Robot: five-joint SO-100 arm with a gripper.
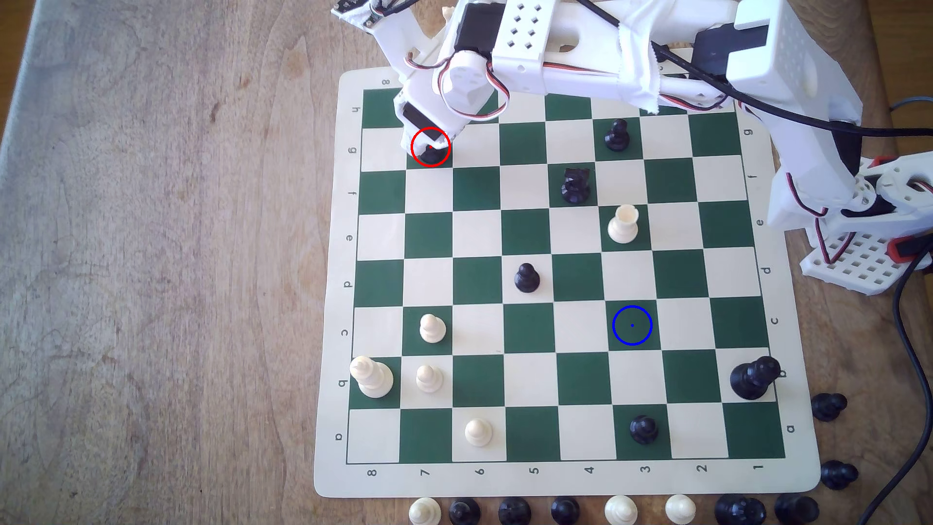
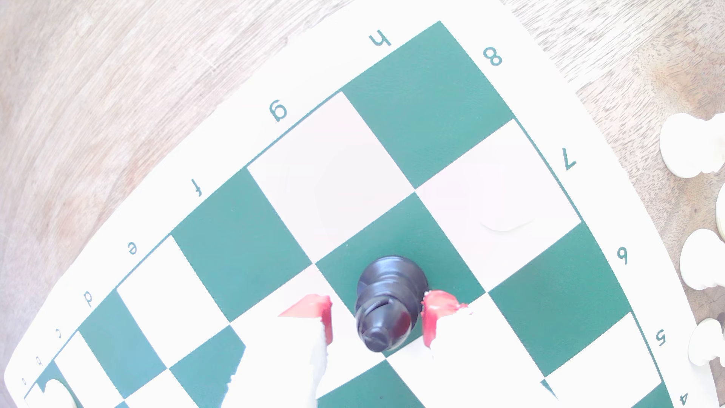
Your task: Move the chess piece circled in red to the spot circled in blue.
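Note:
The glossy black bishop-like chess piece (image 1: 430, 157) stands upright on a dark green square inside the red ring, at the board's far left in the exterior view; my arm hides most of it there. In the wrist view the chess piece (image 2: 386, 298) sits between my red-tipped fingers (image 2: 431, 316). My gripper (image 2: 378, 318) is open and straddles the piece, with a clear gap on one side and a very narrow one on the other. In the exterior view, my gripper (image 1: 429, 144) hangs directly over the piece. The spot (image 1: 632, 325), a green square with a blue ring and dot, lies bare.
Near the spot stand a black pawn (image 1: 526, 277), a white rook (image 1: 623, 224) and a black knight (image 1: 574, 186). Another black pawn (image 1: 617, 135) is at the far side. White pieces (image 1: 431, 328) cluster at the near left. Captured pieces (image 1: 565, 510) line the board's near edge.

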